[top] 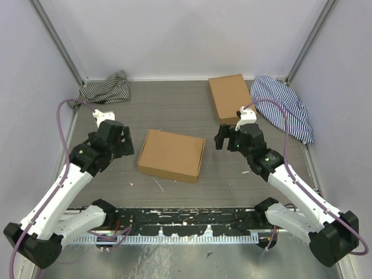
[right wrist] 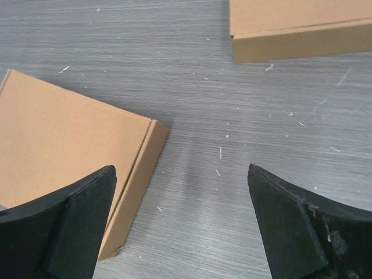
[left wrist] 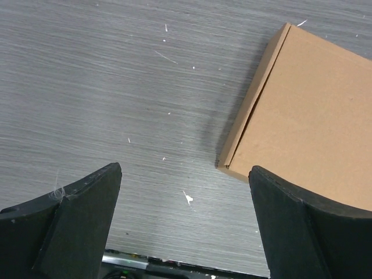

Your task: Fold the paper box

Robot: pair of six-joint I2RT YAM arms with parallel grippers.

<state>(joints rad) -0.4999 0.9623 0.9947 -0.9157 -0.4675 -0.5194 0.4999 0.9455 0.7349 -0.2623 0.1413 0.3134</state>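
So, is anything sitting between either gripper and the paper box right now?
Nothing visible. The paper box lies closed mid-table, with the left gripper and right gripper open on either side of it and only bare table between. The smaller box sits further back, out of both paths.

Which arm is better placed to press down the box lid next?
Left, narrowly. The left pincer and right pincer both stand open beside the closed box, touching nothing. But the right sits close to the smaller box, which it might bump.
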